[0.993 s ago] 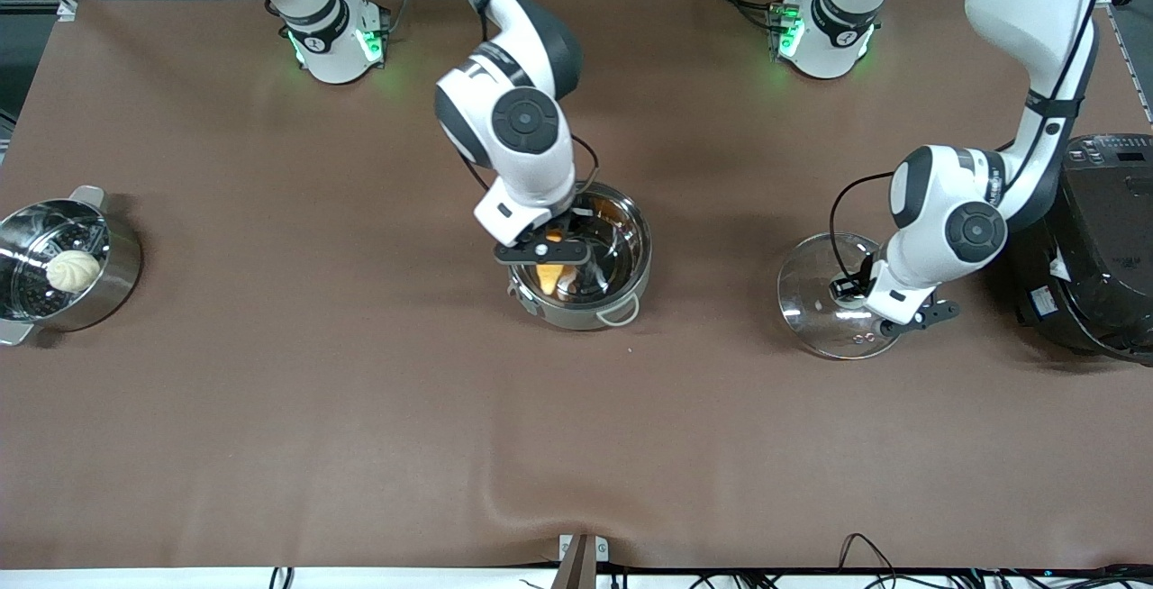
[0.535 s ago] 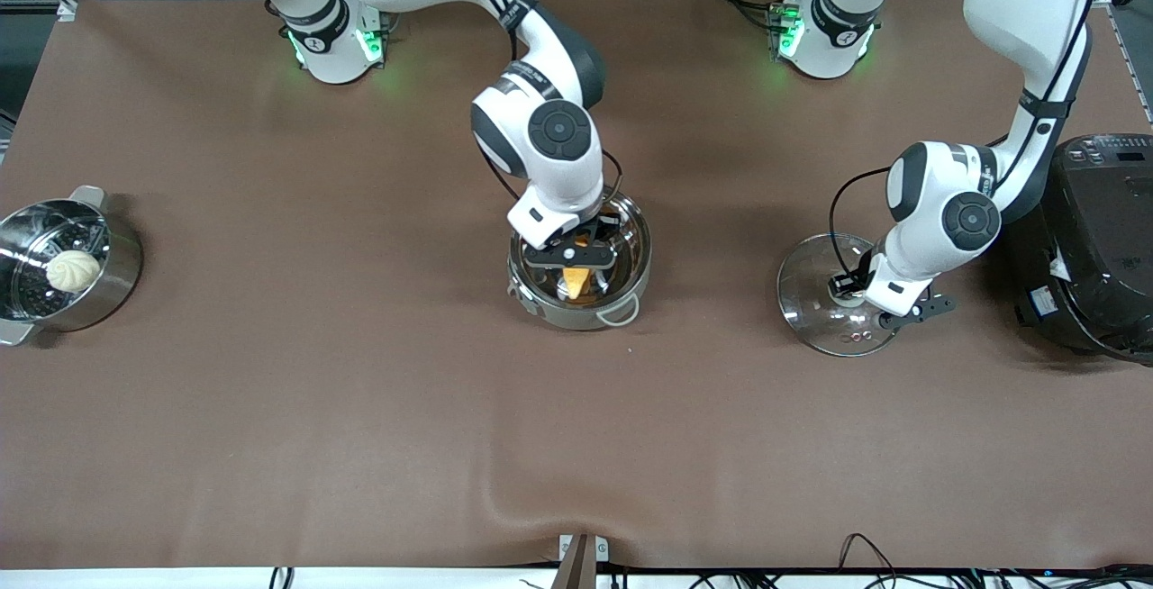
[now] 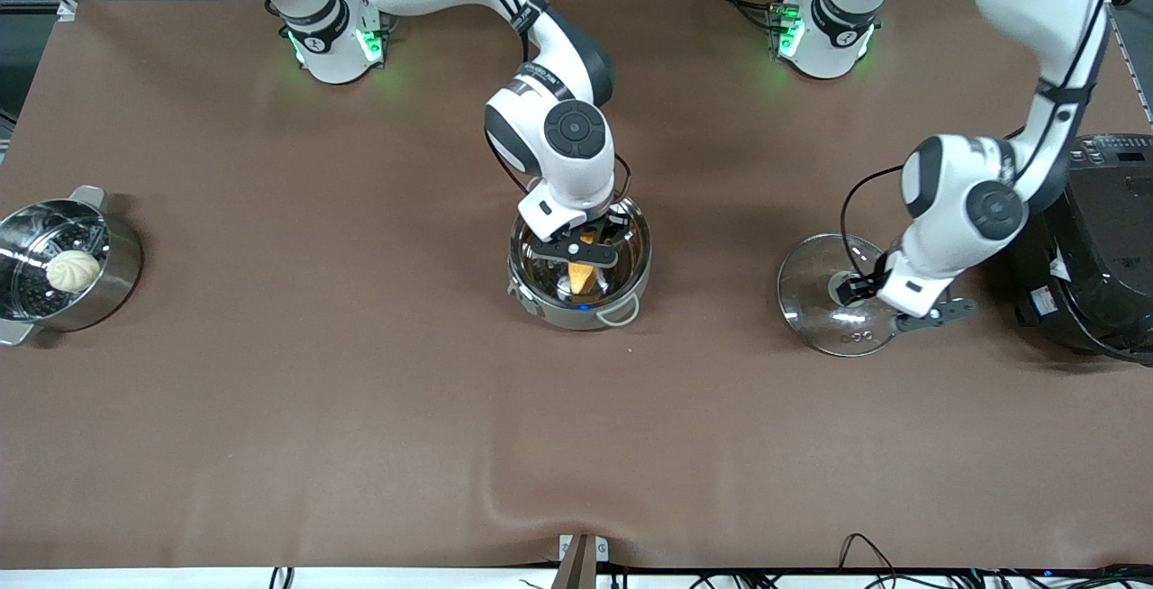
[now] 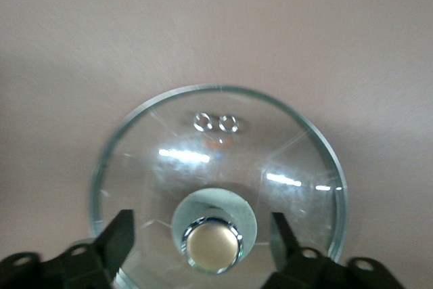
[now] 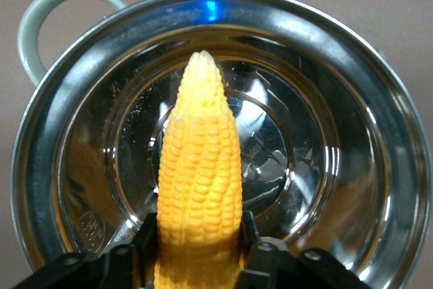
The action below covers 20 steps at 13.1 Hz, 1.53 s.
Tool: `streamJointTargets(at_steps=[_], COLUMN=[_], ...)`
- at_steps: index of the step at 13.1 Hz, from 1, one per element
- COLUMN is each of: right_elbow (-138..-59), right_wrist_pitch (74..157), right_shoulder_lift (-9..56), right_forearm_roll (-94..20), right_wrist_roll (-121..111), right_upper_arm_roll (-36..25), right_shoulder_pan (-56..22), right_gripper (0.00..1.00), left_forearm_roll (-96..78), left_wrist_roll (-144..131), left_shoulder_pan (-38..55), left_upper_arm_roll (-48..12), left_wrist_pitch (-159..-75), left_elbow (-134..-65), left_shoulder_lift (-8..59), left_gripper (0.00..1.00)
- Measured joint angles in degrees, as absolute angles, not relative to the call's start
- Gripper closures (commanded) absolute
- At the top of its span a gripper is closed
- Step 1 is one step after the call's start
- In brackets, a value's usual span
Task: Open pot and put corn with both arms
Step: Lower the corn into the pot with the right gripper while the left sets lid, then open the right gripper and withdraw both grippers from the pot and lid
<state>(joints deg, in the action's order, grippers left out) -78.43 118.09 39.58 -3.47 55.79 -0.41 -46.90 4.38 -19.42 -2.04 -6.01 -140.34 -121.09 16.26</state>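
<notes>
The open steel pot [image 3: 621, 251] stands mid-table with pale loop handles [image 5: 51, 5]. My right gripper [image 3: 581, 256] is opening around the yellow corn [image 3: 581, 276] over the pot's inside [image 5: 304, 133], its tapered tip [image 5: 201, 65] pointing down into the pot. The glass lid [image 3: 815, 301] lies on the table toward the left arm's end. My left gripper [image 3: 856, 287] is open just above the lid, its fingers [image 4: 118, 235] on either side of the coppery knob [image 4: 212, 245], not touching it.
A steamer pot [image 3: 117, 269] with a white bun [image 3: 72, 270] stands at the right arm's end. A black rice cooker [image 3: 1094, 247] stands close beside the left arm. The brown cloth [image 3: 360, 409] nearer the camera is bare.
My right gripper has lowered the corn toward the pot's bottom. My left gripper has let go of the lid knob and risen a little.
</notes>
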Motion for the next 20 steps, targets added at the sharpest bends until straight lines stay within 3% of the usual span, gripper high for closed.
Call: streamJointTargets(at_steps=[4,7,11,16,20], right_elbow=[-78.0,-76.1,-75.8,-76.1,-80.8], right_wrist_pitch=[121.0,120.4,107.2,90.6,87.5], right_shoulder_lift=[39.6,37.9,28.2,14.6,7.3], right_forearm_roll=[-3.2,-3.3,-3.3,-3.5,-3.5], right_wrist_roll=[55.3,52.7,45.9,29.4,11.4], right_upper_arm_roll=[-1.4,-2.2,-2.4,-2.6,-2.7], right_shoulder_pan=[-46.7,-43.2,-35.0,-22.1,-8.1], right_gripper=[0.0,0.0,0.0,0.0,0.0], left_forearm_roll=[4.4,1.9,1.7,1.7,1.7], left_wrist_roll=[-19.0,-19.1,-13.5,-8.2,-7.2], left_shoulder_pan=[-2.3,-2.3,-2.3,-2.5,-2.5], left_upper_arm_roll=[-7.0,-7.4,-7.4,-7.3,-7.5], left_wrist_pitch=[-130.2,-116.3,-100.7,-95.0,-92.8], left_elbow=[-118.1,-110.3,-97.9,-92.8,-91.5], left_shoulder_lift=[5.8,1.9,1.3,1.3,1.0], left_gripper=[0.0,0.0,0.0,0.0,0.0])
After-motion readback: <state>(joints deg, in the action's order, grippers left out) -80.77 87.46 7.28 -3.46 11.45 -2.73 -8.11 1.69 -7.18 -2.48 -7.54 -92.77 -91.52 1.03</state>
